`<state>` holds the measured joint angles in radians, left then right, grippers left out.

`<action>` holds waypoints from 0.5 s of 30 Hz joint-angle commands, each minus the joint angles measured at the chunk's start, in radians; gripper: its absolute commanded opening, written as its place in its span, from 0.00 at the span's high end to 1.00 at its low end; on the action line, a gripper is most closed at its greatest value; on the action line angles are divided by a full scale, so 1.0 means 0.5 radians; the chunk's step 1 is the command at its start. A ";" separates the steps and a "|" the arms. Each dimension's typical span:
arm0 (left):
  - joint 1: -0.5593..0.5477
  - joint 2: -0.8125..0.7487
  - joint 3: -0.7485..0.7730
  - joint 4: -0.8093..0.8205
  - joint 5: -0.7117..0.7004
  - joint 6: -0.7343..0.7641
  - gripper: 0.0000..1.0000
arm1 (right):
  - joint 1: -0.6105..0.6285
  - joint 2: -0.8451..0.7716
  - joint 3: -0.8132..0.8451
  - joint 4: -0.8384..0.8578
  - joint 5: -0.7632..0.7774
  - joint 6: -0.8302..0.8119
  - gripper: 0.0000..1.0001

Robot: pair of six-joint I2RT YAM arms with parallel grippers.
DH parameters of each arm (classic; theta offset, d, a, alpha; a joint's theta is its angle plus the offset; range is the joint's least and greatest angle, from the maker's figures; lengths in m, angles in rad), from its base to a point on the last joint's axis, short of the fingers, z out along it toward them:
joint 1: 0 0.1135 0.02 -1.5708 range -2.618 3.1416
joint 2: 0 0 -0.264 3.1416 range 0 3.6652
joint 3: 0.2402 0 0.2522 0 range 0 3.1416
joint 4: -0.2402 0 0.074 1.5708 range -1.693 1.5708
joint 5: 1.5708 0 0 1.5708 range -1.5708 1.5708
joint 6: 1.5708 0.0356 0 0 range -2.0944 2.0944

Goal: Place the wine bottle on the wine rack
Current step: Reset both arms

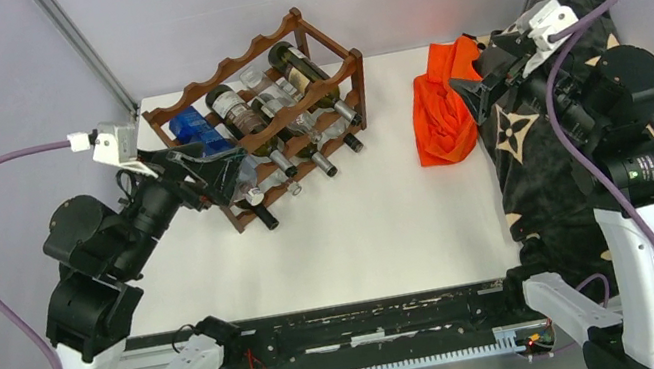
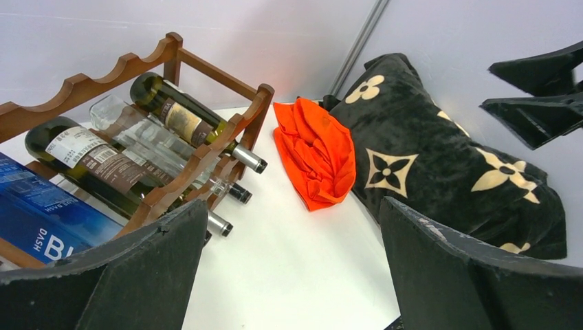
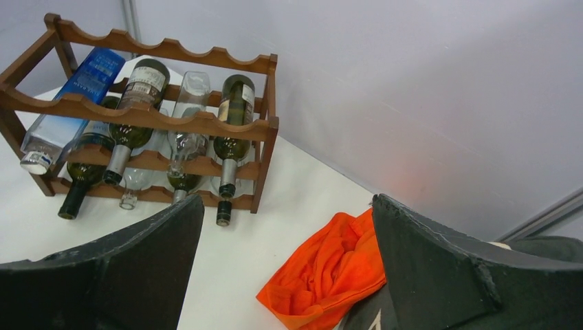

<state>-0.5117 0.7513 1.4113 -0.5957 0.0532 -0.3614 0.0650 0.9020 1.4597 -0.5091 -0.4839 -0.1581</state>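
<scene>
**A:** Left wrist view first: is the left tool [image 2: 292,275] carrying anything?

**B:** No. Its jaws are spread with nothing between them, close by one end of the wine rack [image 2: 103,79]. The right tool [image 1: 473,88] is spread and empty too, over by the orange cloth [image 1: 443,103].

**A:** Where are the wine bottles [image 1: 234,109]?

**B:** Several lie in the rack's cradles, with a blue bottle [image 1: 197,131] among them. None lies loose on the table [image 1: 381,226].

**A:** So it's finished?

**B:** I'd judge the placing done, with nothing left but to back away. I cannot tell which bottle was the task's.
</scene>
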 commanded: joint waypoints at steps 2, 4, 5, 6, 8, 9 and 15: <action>0.008 0.085 0.081 0.125 -0.006 0.112 0.00 | -0.061 -0.014 0.077 0.095 0.069 0.136 0.02; 0.008 0.091 0.076 0.137 0.006 0.125 0.00 | -0.076 -0.011 0.062 0.092 0.042 0.121 0.02; 0.008 0.090 0.073 0.142 0.012 0.132 0.00 | -0.083 -0.006 0.057 0.091 0.003 0.092 0.02; 0.006 0.086 0.069 0.142 0.021 0.138 0.00 | -0.091 -0.002 0.052 0.081 -0.044 0.051 0.02; 0.008 0.077 0.055 0.142 0.027 0.153 0.00 | -0.114 0.001 0.044 0.040 -0.160 -0.073 0.02; 0.008 0.073 0.051 0.140 0.028 0.164 0.00 | -0.118 0.002 0.039 0.030 -0.200 -0.112 0.02; 0.008 0.047 0.022 0.113 -0.002 0.193 0.00 | -0.178 -0.006 -0.001 0.042 -0.229 -0.085 0.02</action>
<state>-0.5117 0.7856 1.4143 -0.5846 0.0544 -0.3359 0.0021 0.9062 1.4651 -0.5175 -0.5610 -0.1925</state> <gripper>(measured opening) 0.994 0.979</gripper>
